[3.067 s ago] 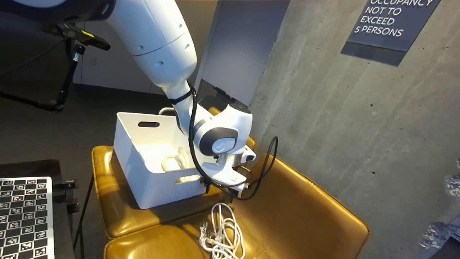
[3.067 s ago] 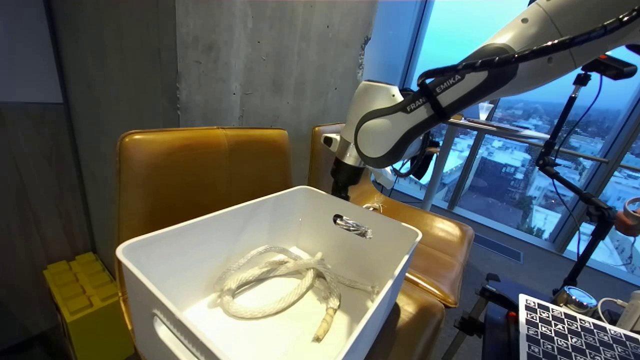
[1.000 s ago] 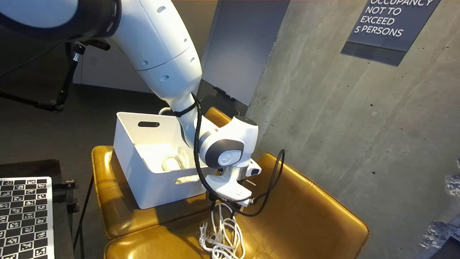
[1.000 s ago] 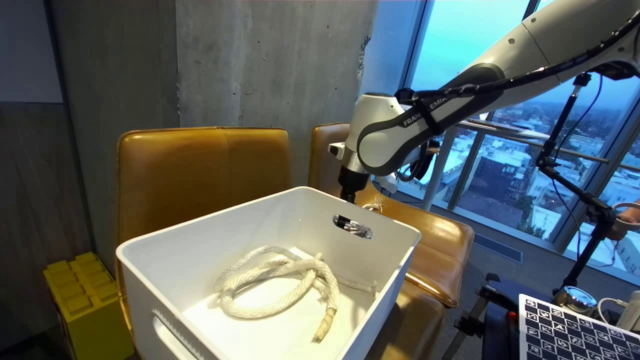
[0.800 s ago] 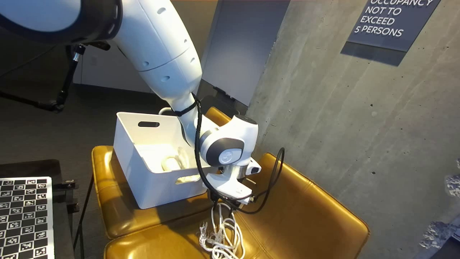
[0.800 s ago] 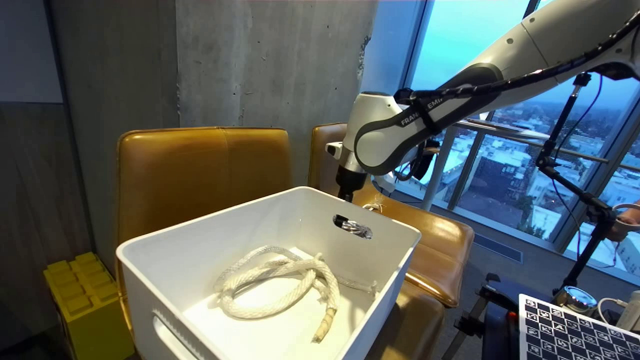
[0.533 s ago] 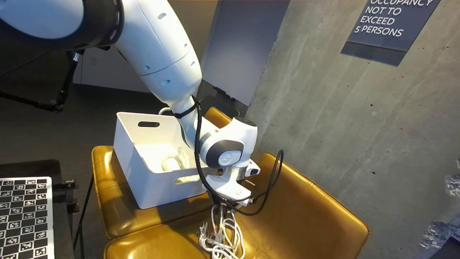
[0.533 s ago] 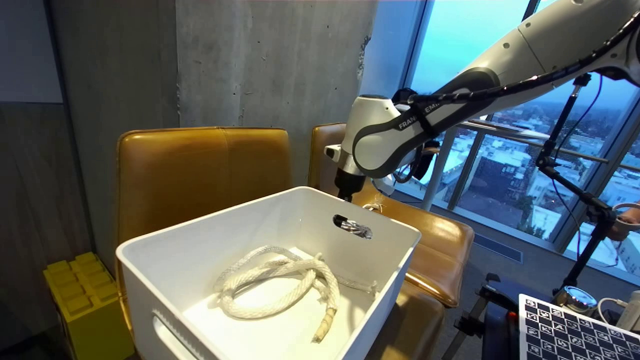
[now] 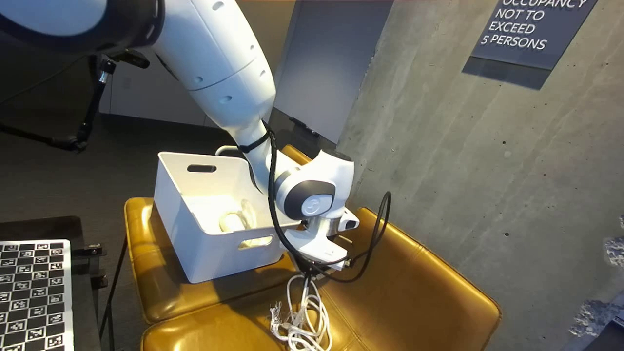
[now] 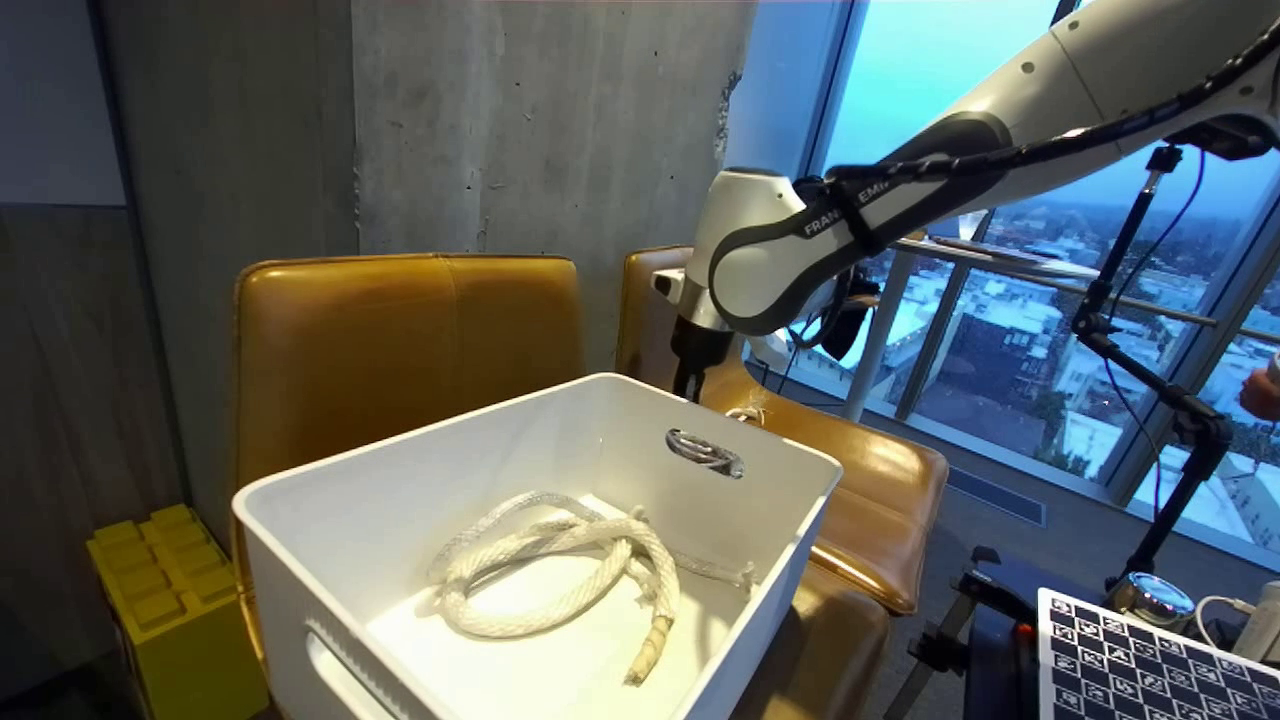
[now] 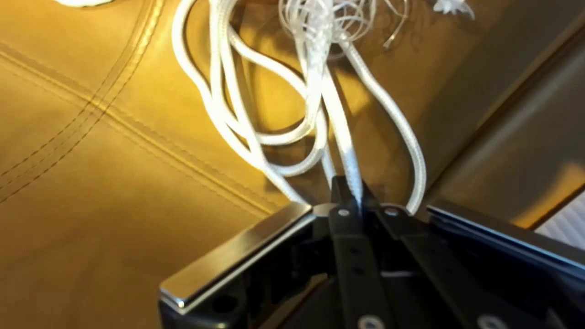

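A thin white rope [image 9: 304, 339] with a frayed end lies in loose loops on the seat of a tan leather chair [image 9: 414, 282]. In the wrist view my gripper [image 11: 359, 194] is shut on a strand of this white rope [image 11: 349, 160], which is pinched between the fingertips and runs up taut toward the tangle. Other loops rest on the leather around the fingers. In an exterior view the gripper [image 9: 307, 276] is just above the rope pile. In an exterior view the gripper [image 10: 690, 385] shows behind the far rim of a white box, its fingertips hidden.
The white box [image 9: 234, 265] stands on the adjoining chair, close beside the gripper, with a thicker coiled rope [image 10: 520, 622] inside. A concrete wall [image 9: 463, 161] rises behind the chairs. A checkered board [image 9: 34, 297] and a camera stand [image 10: 1150, 370] are nearby.
The arm has shifted slightly over the rope pile and down. The jaws have closed on a strand, and the gripper has risen slightly, drawing that strand up.
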Action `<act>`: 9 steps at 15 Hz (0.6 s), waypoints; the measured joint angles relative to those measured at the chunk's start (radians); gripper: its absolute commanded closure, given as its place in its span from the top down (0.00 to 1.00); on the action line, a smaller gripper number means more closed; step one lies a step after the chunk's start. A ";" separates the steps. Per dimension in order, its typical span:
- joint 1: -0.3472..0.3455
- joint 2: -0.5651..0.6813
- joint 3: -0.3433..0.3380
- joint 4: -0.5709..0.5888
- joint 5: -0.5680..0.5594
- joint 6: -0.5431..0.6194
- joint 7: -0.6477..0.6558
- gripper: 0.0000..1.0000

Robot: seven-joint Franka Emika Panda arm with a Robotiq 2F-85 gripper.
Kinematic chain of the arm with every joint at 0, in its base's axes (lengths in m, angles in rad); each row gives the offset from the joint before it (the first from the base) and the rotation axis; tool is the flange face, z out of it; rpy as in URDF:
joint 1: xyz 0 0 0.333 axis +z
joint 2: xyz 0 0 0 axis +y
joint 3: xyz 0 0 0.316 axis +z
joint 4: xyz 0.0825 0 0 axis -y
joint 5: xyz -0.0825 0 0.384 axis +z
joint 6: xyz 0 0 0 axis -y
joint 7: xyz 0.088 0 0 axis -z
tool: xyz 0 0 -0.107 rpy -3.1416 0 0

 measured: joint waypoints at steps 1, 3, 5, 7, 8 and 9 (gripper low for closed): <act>-0.002 -0.031 0.000 -0.010 0.000 0.000 0.000 0.01; -0.008 -0.112 0.000 -0.040 0.000 0.000 0.000 0.01; -0.016 -0.203 0.000 -0.076 0.000 0.000 0.000 0.01; -0.025 -0.297 0.000 -0.112 0.000 0.000 0.000 0.01; -0.028 -0.346 0.000 -0.130 0.000 0.000 0.000 0.01; -0.031 -0.394 0.000 -0.147 0.001 -0.001 0.000 0.01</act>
